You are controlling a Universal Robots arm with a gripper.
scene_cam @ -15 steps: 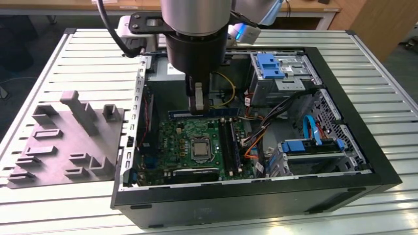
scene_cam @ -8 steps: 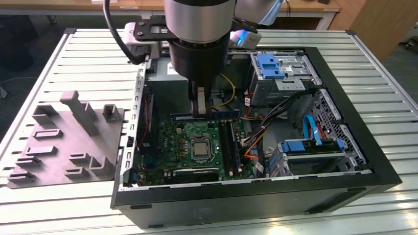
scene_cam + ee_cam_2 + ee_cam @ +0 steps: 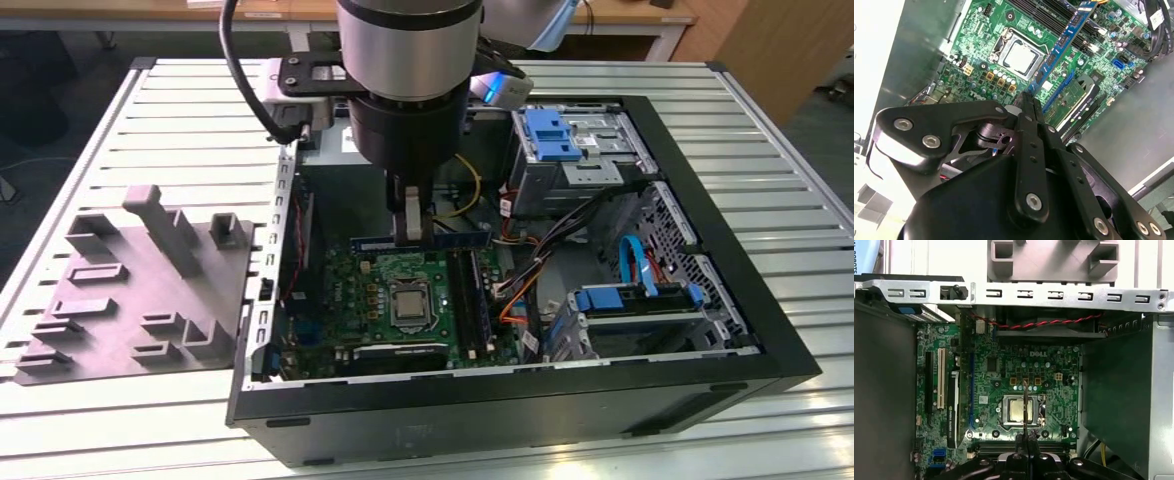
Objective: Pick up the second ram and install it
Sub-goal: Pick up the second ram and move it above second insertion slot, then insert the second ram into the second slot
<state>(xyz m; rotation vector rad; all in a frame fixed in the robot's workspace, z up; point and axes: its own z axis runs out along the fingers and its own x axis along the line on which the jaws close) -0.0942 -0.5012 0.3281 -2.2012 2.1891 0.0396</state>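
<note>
- Grey fixture tray [image 3: 134,290] lay on worktop [image 3: 747,110], at exterior view's left of open computer case [image 3: 787,350].
- Second ram [image 3: 461,240] was held above motherboard [image 3: 360,300], unseated, pinched near mid-length by hand [image 3: 414,235].
- Judged light, stiff, fragile: best gripped on flat faces, bending avoided.
- Seen as thin, long blue-green board with black chips in row.

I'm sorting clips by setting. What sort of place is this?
Probably a robotics lab or workshop bench: an open PC case sits on a slatted metal table, a robot arm holds a ram over its motherboard, and a grey fixture tray lies beside it.
</note>
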